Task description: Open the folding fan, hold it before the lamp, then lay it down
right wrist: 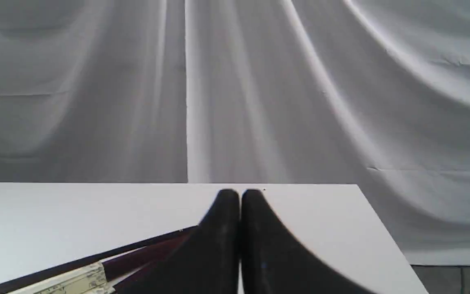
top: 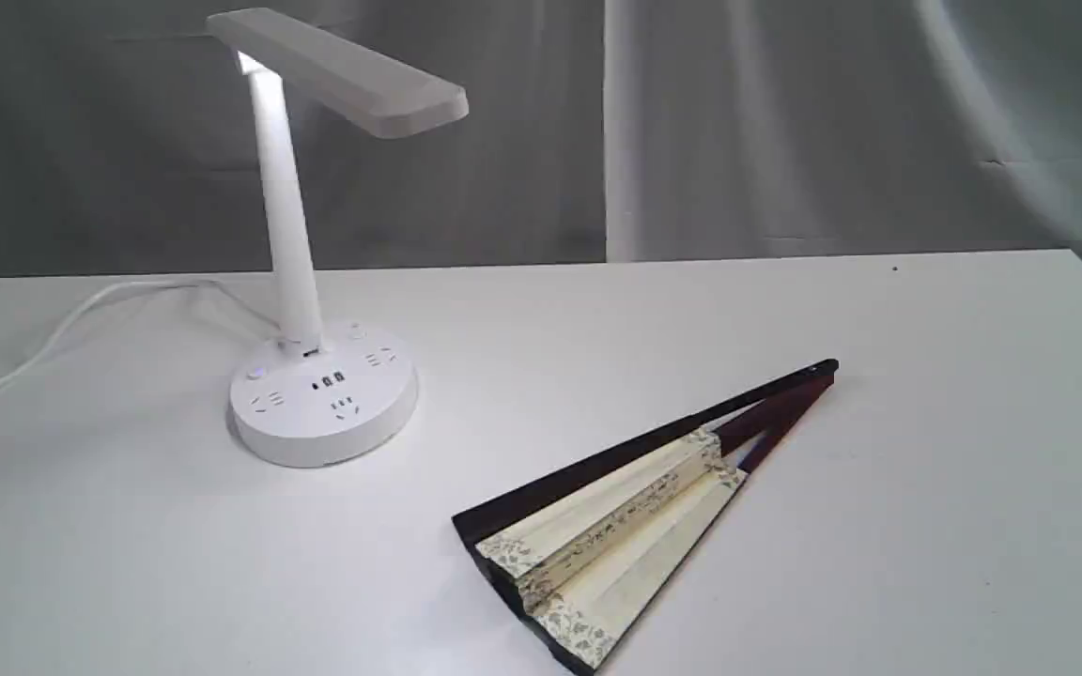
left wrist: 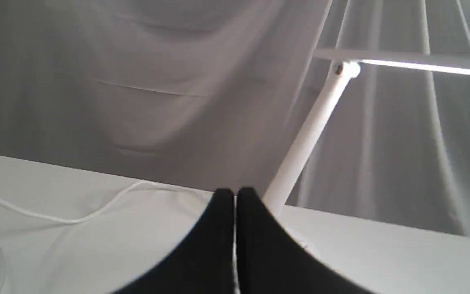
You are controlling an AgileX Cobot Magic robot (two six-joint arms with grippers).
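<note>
White is the bench (top: 926,451) in the exterior view, set before a grey draped curtain (top: 785,122). The lamp (top: 320,394) stands toward the far left corner. Its round base with sockets sits flat on the bench, its slim stem leans a little, and its flat head reaches out to the right. Its white cord (top: 71,324) trails off the left edge. The folding fan (top: 616,526) lies flat, well apart from the lamp. It is spread only to a narrow wedge. Its wide paper end lies at the near edge around the middle, and its pivot end points toward the far right corner. Cream pleats, the grey patterned border, maroon ribs and a near-black outer stick all show.

In the left wrist view the left jaws are black and pressed together tip to tip, with nothing between them. Beyond them the lamp's stem rises on a slant to the head, where a bright strip runs along the underside. The cord loops over the bench.

In the right wrist view the right jaws are likewise closed and empty. The fan's rib end lies on the bench below them, partly hidden behind them, and they do not touch it.
</note>
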